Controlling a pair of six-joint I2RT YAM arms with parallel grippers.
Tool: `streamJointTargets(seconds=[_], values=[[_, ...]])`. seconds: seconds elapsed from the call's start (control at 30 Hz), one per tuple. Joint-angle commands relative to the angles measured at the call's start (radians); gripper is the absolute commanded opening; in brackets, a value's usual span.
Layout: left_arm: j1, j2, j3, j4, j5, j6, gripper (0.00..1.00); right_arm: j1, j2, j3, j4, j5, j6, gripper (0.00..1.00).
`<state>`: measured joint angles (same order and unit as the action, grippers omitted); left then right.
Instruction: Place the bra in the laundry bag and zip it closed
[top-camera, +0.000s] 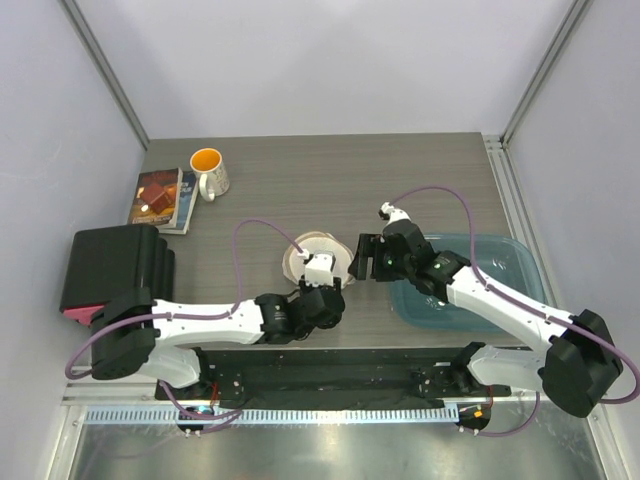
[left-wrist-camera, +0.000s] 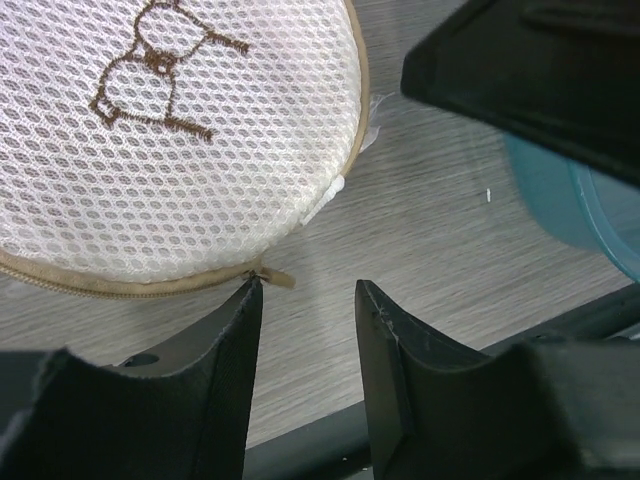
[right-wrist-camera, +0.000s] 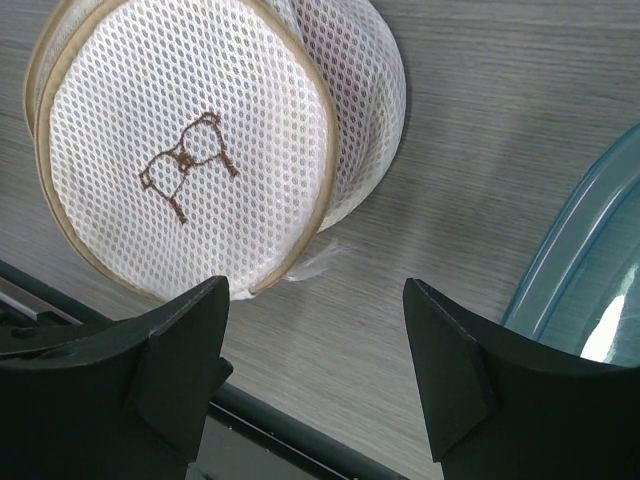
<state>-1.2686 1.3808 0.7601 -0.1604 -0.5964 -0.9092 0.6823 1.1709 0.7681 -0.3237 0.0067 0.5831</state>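
Zipper pull (left-wrist-camera: 277, 276) lies at the left gripper (left-wrist-camera: 310, 290), jaws half-open, empty. Right gripper (right-wrist-camera: 315, 295) hovers wide open beside the laundry bag (right-wrist-camera: 200, 90).

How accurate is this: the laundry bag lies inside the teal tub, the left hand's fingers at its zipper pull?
One error: the top view shows the laundry bag on the table beside the teal tub. The left hand is at its zipper pull.

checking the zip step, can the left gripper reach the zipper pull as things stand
Probably yes: the pull sticks out of the bag rim right beside the open fingertips of the left gripper, nothing between.
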Motion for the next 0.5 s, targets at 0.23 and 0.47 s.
streamJointTargets(seconds=[0.23, 0.47], values=[[0.023, 0.061, 0.076, -0.083, -0.097, -0.033, 0.34, 0.029, -0.065, -0.021, 0.041, 0.016, 0.043, 0.75], [0.025, 0.058, 0.081, -0.123, -0.132, -0.051, 0.34, 0.04, -0.074, -0.036, 0.043, 0.019, 0.055, 0.75]])
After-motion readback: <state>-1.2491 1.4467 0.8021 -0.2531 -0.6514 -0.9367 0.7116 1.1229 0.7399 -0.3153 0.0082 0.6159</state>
